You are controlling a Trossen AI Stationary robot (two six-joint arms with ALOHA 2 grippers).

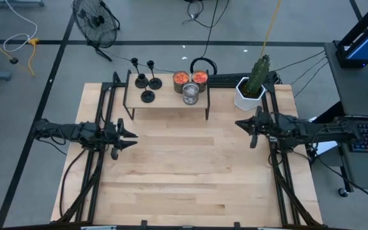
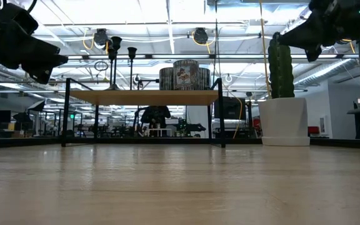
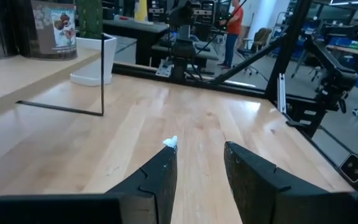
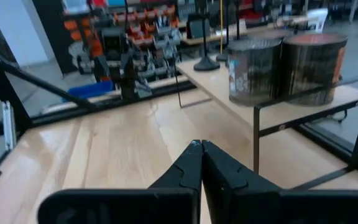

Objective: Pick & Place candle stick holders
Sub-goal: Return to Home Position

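Three black candle stick holders (image 1: 147,86) stand on their round bases on the left end of a small wooden shelf (image 1: 165,101) at the table's far side. In the low view their stems (image 2: 114,53) rise above the shelf top. One holder's base (image 4: 206,62) shows in the right wrist view. My left gripper (image 1: 131,136) hovers over the table's left part, pointing level toward the right, open with nothing between its fingers (image 3: 201,149). My right gripper (image 1: 239,123) hovers at the right, pointing level toward the left, shut and holding nothing (image 4: 199,144).
Three tin cans (image 1: 190,84) stand on the shelf's right half. A cactus in a white pot (image 1: 251,89) stands at the far right, close to my right arm. The shelf's thin black legs (image 2: 65,112) reach the tabletop. Bare wood (image 1: 184,172) lies between and before the arms.
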